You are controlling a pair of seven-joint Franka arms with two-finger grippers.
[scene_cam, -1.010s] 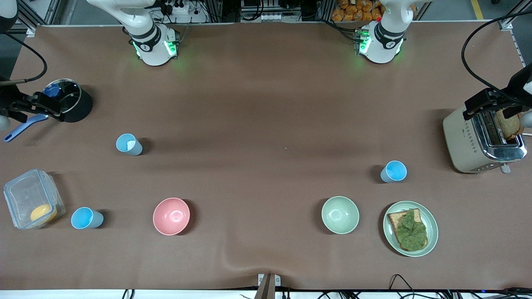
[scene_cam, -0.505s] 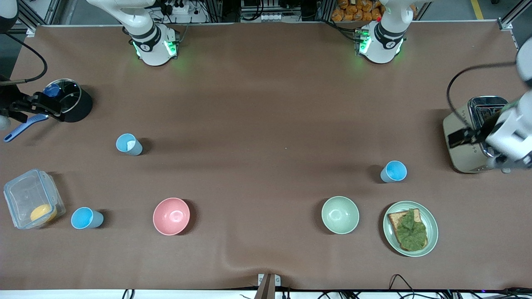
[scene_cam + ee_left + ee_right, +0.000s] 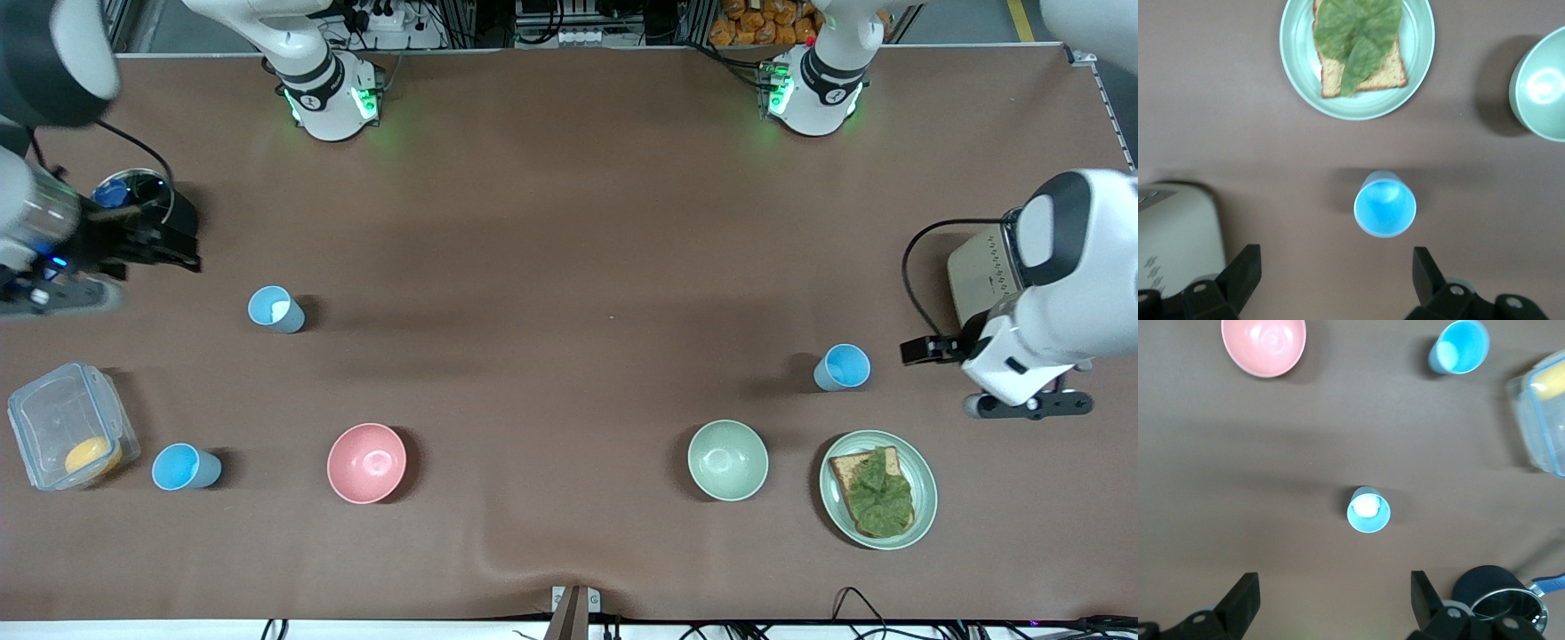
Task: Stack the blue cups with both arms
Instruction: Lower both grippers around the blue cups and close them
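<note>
Both claws spread: drop the left gripper (image 3: 1331,277) square over the sky-blue cup (image 3: 1385,203) near the left arm's table edge, right gripper (image 3: 1331,600) likewise over the pale cup (image 3: 1369,509).

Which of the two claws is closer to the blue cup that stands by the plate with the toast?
The left. The left claw, open, hangs beside the toaster, close to that blue cup. The right claw, also open, is at the table's other end by the black pot.

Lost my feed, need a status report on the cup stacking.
Left gripper open, empty, above sky-blue cup. Right gripper open, empty, above pale cup. Third blue cup beside plastic container. Nothing stacked; nothing blocking.
</note>
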